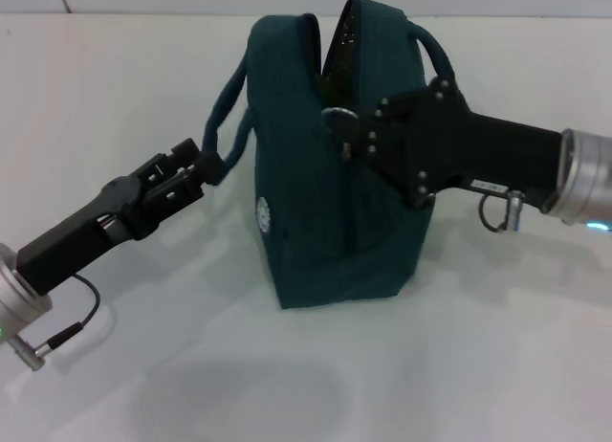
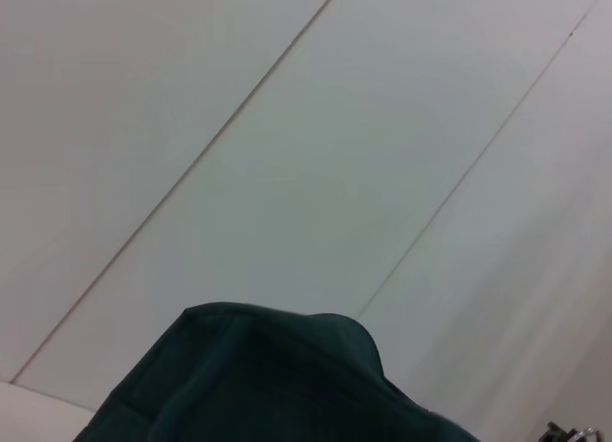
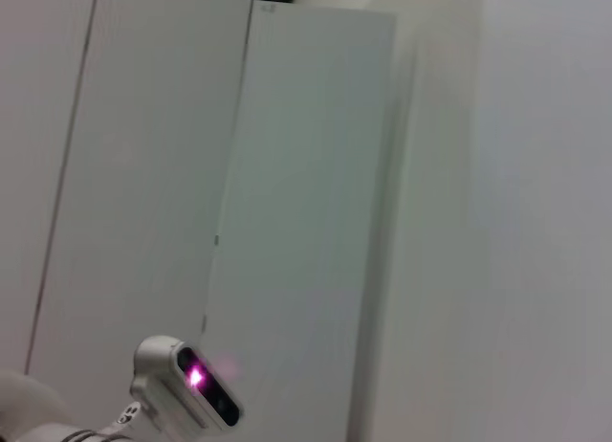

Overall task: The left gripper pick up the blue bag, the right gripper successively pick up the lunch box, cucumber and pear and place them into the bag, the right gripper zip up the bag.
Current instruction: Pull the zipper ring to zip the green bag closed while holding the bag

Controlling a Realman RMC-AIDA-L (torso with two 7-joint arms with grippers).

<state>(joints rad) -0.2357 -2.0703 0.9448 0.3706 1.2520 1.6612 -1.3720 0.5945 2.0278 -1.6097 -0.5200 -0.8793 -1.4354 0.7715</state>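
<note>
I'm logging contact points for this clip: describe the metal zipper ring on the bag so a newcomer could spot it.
On the white table stands one dark teal bag, its left handle between the open fingers of the left gripper. At the bag's open top edge, the right gripper meets a small silver zipper ring. It is the only shiny metal loop on the bag's fabric.

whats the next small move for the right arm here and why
Probably draw the right gripper along the bag's top to run the zipper shut. It sits at the zipper pull of the blue bag, whose mouth gapes open, while the left gripper is open around a handle.
</note>
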